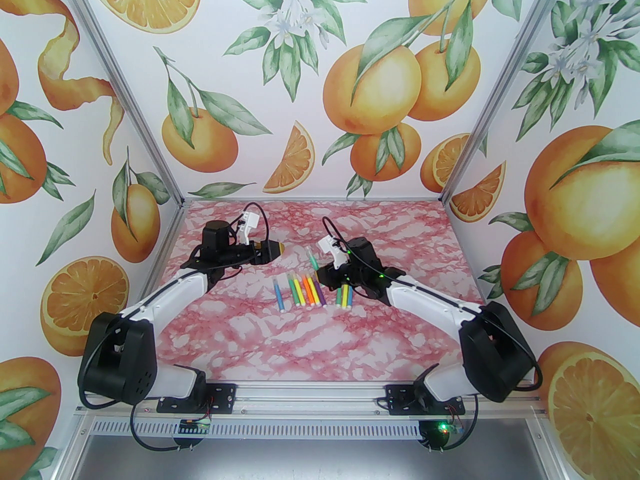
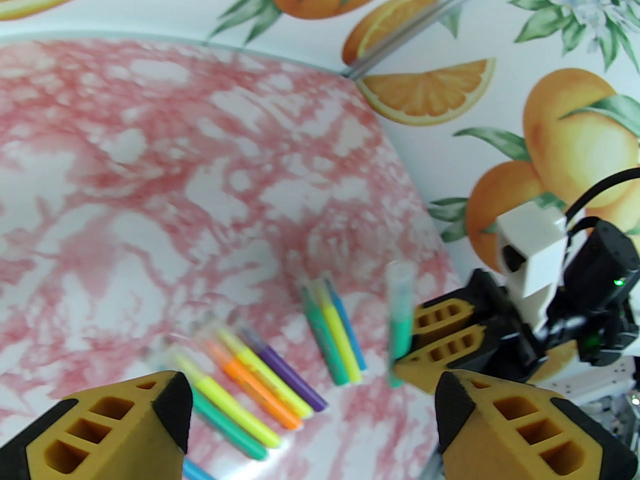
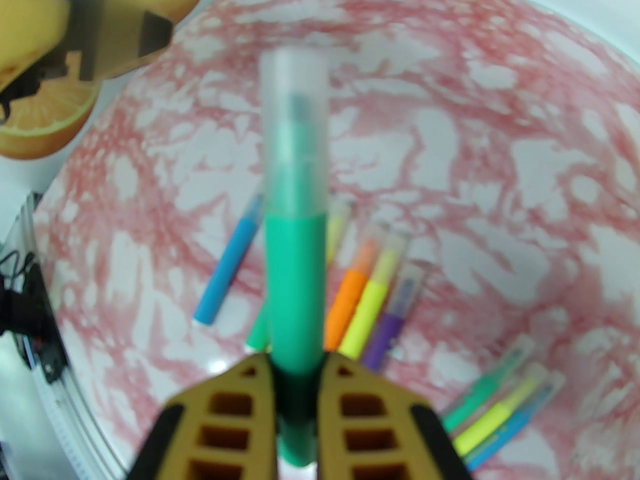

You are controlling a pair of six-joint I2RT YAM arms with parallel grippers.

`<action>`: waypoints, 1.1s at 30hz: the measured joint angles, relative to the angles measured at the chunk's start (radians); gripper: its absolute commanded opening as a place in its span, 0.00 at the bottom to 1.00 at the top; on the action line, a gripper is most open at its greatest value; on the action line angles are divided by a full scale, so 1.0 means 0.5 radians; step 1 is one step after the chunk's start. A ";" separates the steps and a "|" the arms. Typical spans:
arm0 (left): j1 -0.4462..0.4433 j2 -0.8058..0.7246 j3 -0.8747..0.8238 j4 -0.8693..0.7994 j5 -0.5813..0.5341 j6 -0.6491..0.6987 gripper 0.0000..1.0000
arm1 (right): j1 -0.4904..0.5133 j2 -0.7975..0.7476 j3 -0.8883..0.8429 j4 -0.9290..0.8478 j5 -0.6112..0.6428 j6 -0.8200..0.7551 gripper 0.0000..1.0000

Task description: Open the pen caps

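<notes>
- Back wall [image 1: 320,93], beyond the left gripper [image 1: 281,251] and right gripper [image 1: 320,274]: white wallpaper printed with oranges, orange slices, green leaves and white blossoms.
- Side walls [image 1: 65,193], outboard of each gripper: the same print.
- Aluminium posts [image 1: 129,103] rise at both far corners.
- Desk [image 1: 310,348] beneath the grippers: pink-and-white marbled top.
- Slotted aluminium rail [image 1: 310,398] runs along the near edge.
- The light is bright and even.

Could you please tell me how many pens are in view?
10: a green pen in the right tool; a lone blue pen; a row of five beside it; a trio further right. Others may be hidden.
</notes>
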 measured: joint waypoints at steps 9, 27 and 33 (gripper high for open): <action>-0.090 0.144 0.094 0.014 0.114 -0.053 0.61 | 0.060 0.048 0.034 0.104 -0.059 -0.009 0.01; -0.171 0.211 0.175 0.013 0.176 -0.081 0.43 | 0.089 0.075 0.037 0.217 -0.105 -0.008 0.00; -0.180 0.224 0.177 0.011 0.175 -0.095 0.38 | 0.091 0.078 0.037 0.253 -0.105 0.003 0.00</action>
